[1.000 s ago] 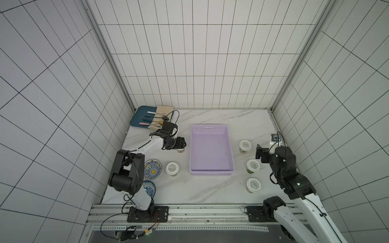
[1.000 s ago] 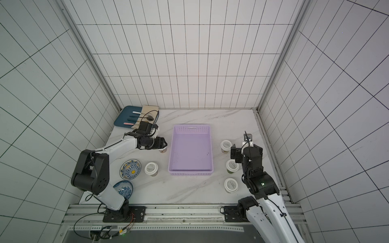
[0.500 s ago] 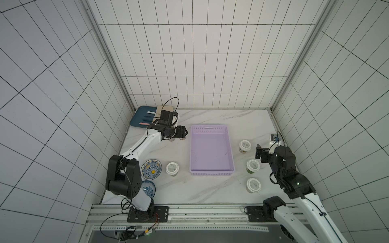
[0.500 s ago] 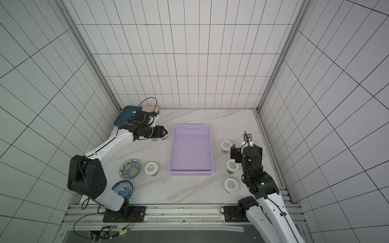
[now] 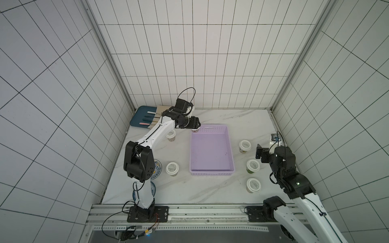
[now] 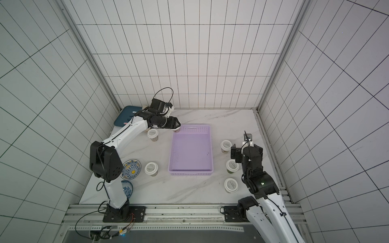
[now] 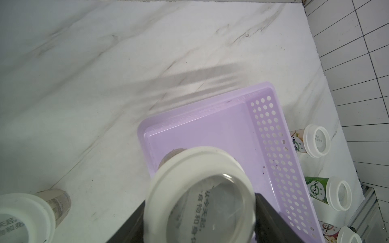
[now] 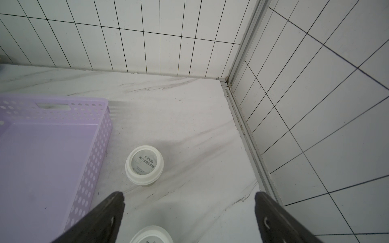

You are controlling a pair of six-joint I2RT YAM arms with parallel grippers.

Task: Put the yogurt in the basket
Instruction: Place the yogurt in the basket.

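The left claw [image 5: 195,125] is clamped on one yogurt cup [image 7: 200,189], its dark fingers [image 7: 270,216] pressed against either side of the cup below the white lid. The held cup hangs at the far left corner of the basket [image 5: 211,173]. In the left wrist view its base lies just inside the basket's rim; I cannot tell whether it touches the basket floor. No other cup is in the lilac basket.

The other five yogurt cups stand upright on the table [image 5: 210,189], all outside the basket. Two are on the basket's left: one [image 5: 170,134] near its far corner, partly under the left arm, and one [image 5: 172,168] near its front corner. Three are in a row along the basket's right side: the far cup [image 5: 245,145], the middle cup [image 5: 253,165] and the front cup [image 5: 253,184].

The right claw [image 8: 189,195] hangs on the basket's right, beyond that row, with its jaws spread wide and nothing between them. A dark blue tray [image 5: 139,115] lies past the basket's far left corner, and two blue-patterned plates [image 6: 131,169] lie to the basket's front left.
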